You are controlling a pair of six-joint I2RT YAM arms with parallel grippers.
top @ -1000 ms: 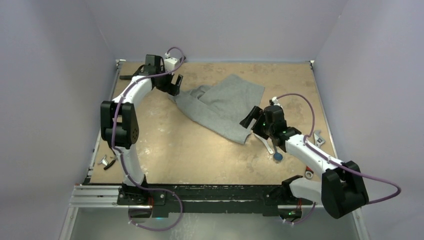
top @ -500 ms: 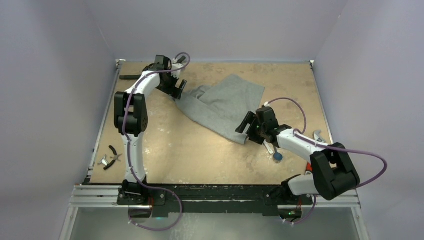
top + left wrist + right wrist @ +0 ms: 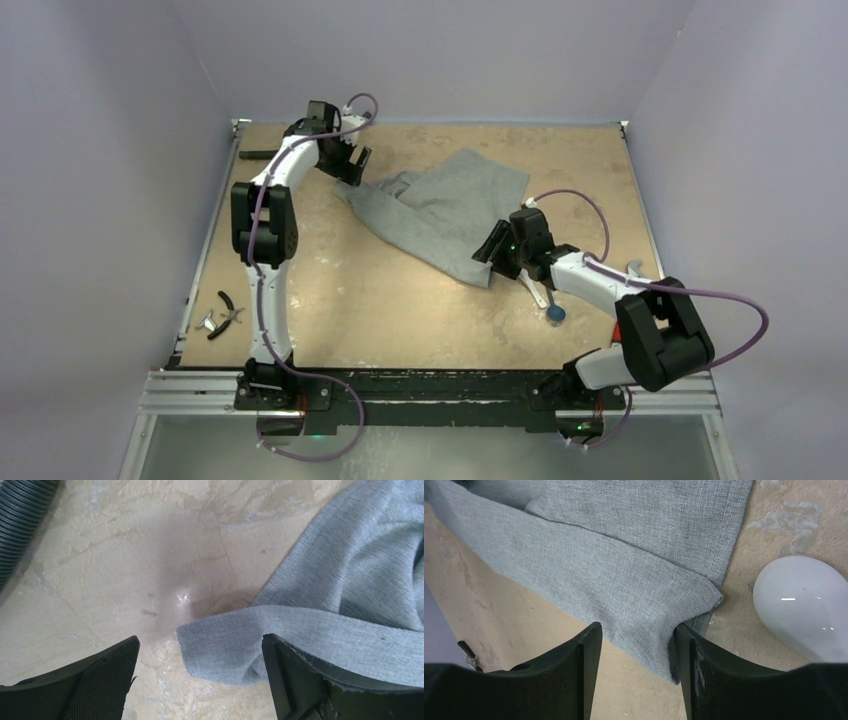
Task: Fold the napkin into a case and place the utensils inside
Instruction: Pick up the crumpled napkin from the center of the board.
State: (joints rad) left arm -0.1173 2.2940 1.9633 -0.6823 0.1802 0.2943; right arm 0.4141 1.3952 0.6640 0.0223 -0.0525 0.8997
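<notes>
Right wrist view: right gripper sits unclenched astride a napkin corner, spoon at three o'clock; left gripper gapes over another corner.

Right wrist view: the white spoon shows only its bowl, cut off by the frame at 4 o'clock, with the handle unseen. The napkin runs off at 12 o'clock.

Top view: the right gripper covers the napkin's near corner. Two small tools at 8 o'clock are too small to identify.

Left wrist view: a ribbed black hose is cut off at 10 o'clock.
</notes>
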